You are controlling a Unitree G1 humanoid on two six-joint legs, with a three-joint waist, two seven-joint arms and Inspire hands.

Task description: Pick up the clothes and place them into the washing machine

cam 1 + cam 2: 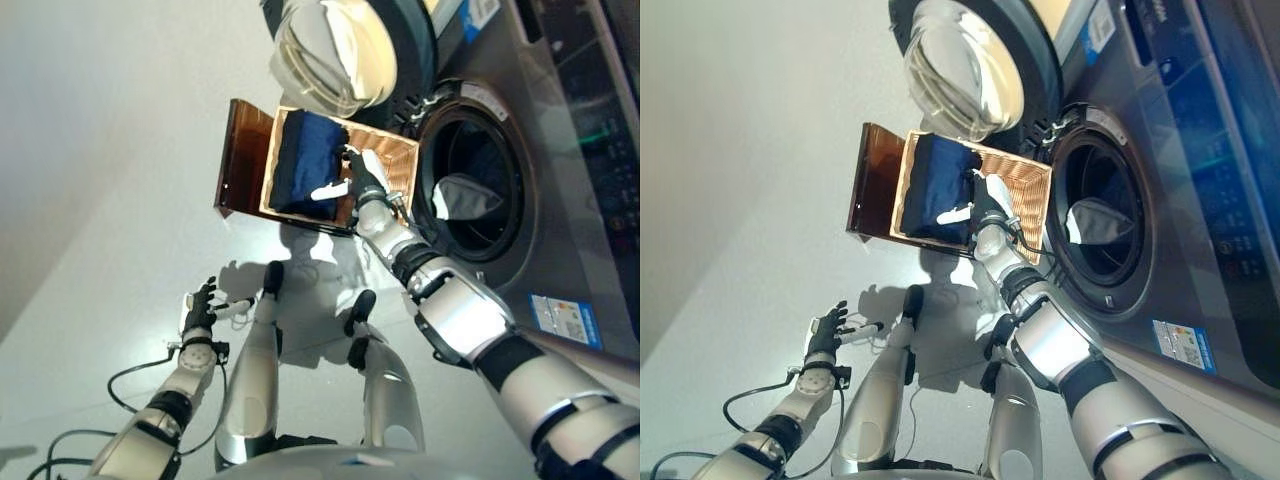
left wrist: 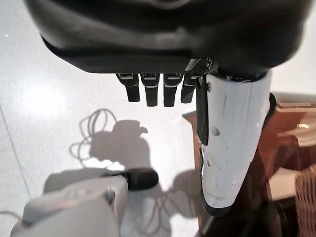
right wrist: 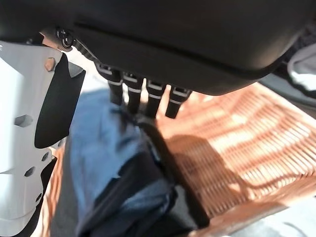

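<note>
The right hand's (image 1: 362,182) fingers (image 3: 148,96) reach down at a slant onto the blue cloth (image 1: 305,160), touching it without closing round it. The cloth lies in the wicker basket (image 1: 392,158) on a brown wooden stand beside the washer (image 1: 560,200), whose door (image 1: 330,50) stands open; a grey garment (image 1: 460,197) shows inside the drum. The left hand (image 1: 200,308) hangs over the floor, fingers relaxed, empty.

Right hand (image 3: 148,94) fingertips on blue cloth (image 3: 106,158) in wicker basket (image 3: 247,143)

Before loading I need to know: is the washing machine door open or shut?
Open. The glass door is swung away from the drum opening, with a grey garment visible inside.
</note>
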